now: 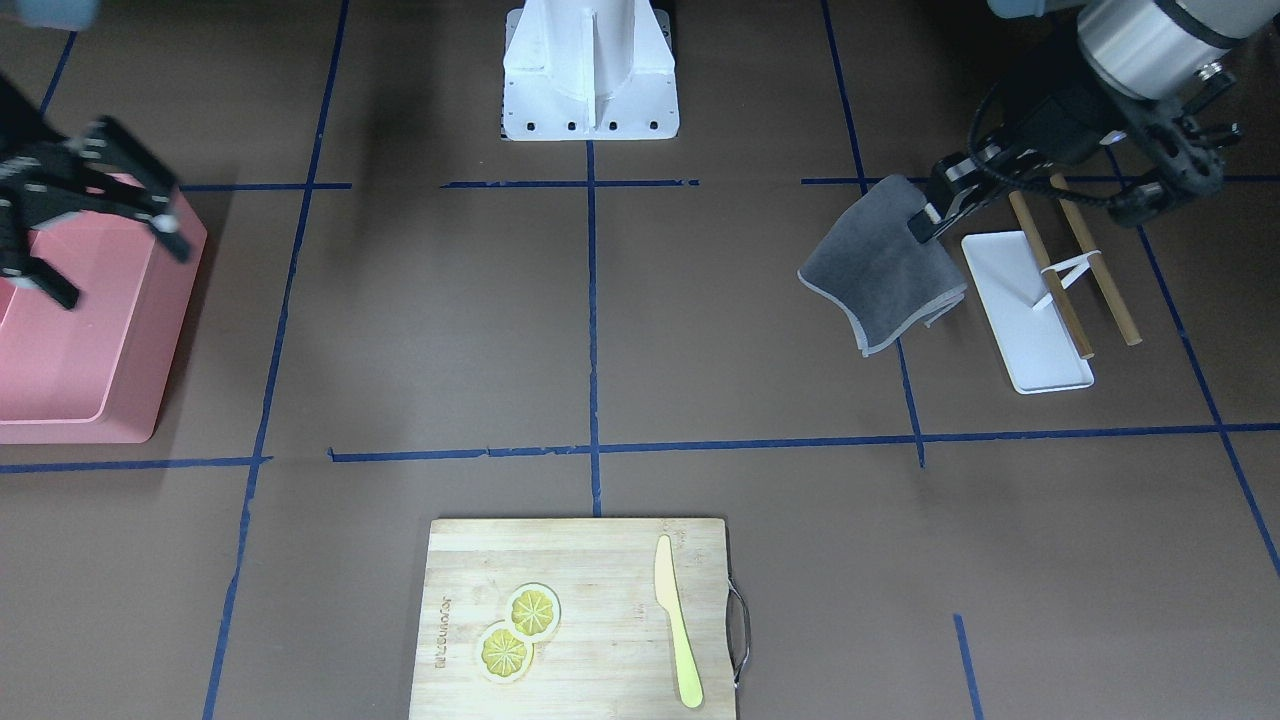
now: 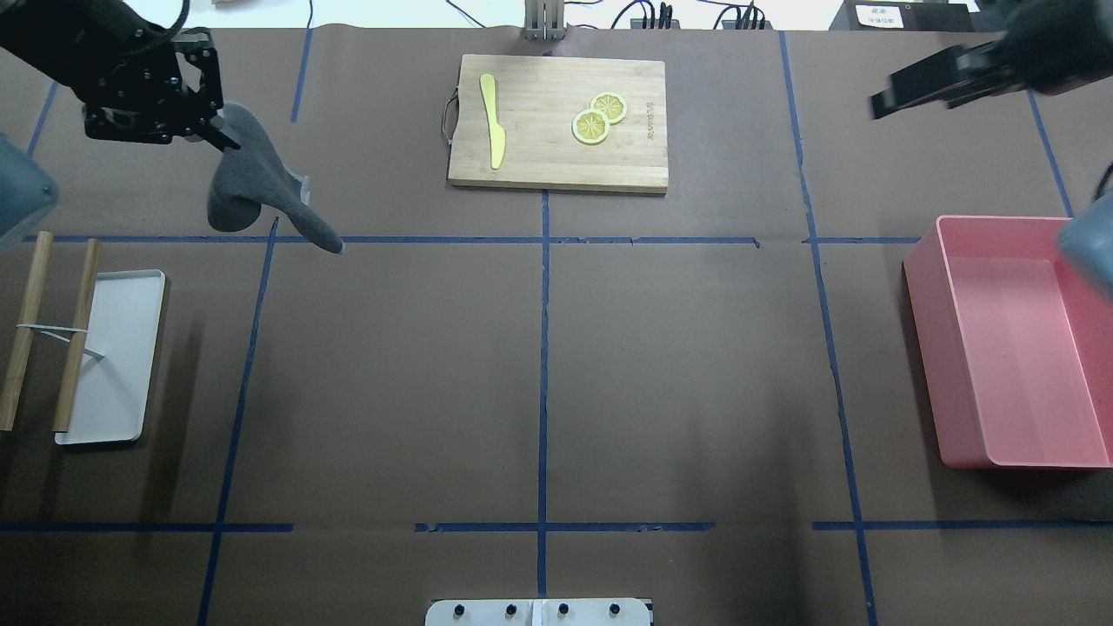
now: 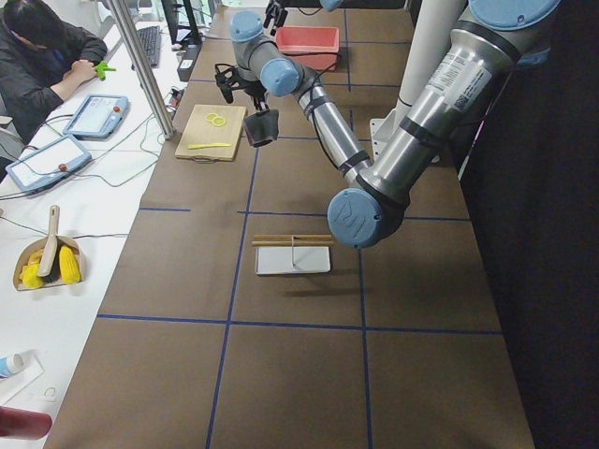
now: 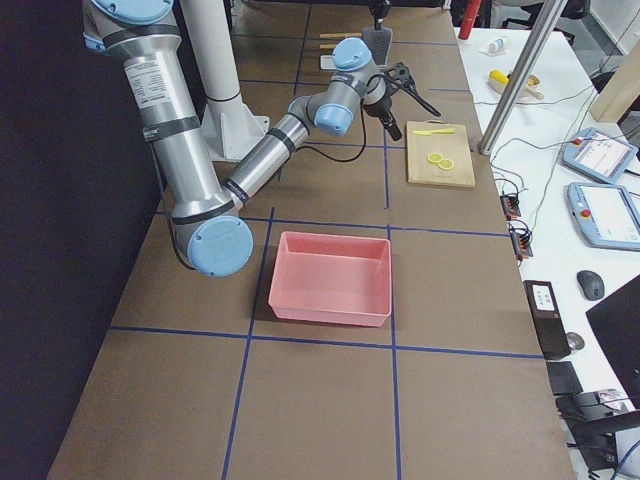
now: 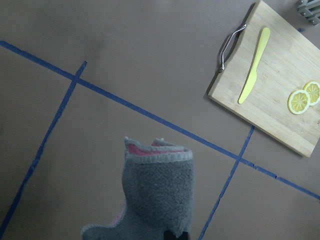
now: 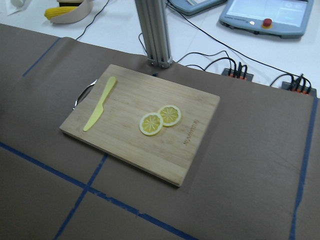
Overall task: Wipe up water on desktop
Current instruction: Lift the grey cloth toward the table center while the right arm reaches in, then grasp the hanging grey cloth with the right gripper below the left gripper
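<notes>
The desktop point(image 2: 696, 365) is a matte brown surface with a grid of blue tape lines; I see no water on it. My left gripper point(image 2: 217, 132) is shut on a grey cloth point(image 2: 252, 187) and holds it hanging above the desktop at the far left. In the front-facing view that gripper point(image 1: 920, 220) and the cloth point(image 1: 880, 265) are next to the white tray. In the left wrist view the cloth point(image 5: 157, 195) hangs between the tape lines. My right gripper point(image 1: 115, 262) is open and empty, raised to the right of the cutting board.
A bamboo cutting board point(image 2: 556, 161) with two lemon slices point(image 2: 598, 118) and a yellow knife point(image 2: 493, 117) lies at the far middle. A pink bin point(image 2: 1009, 348) stands at the right. A white tray point(image 2: 113, 365) with a wooden rack point(image 2: 26, 335) lies at the left.
</notes>
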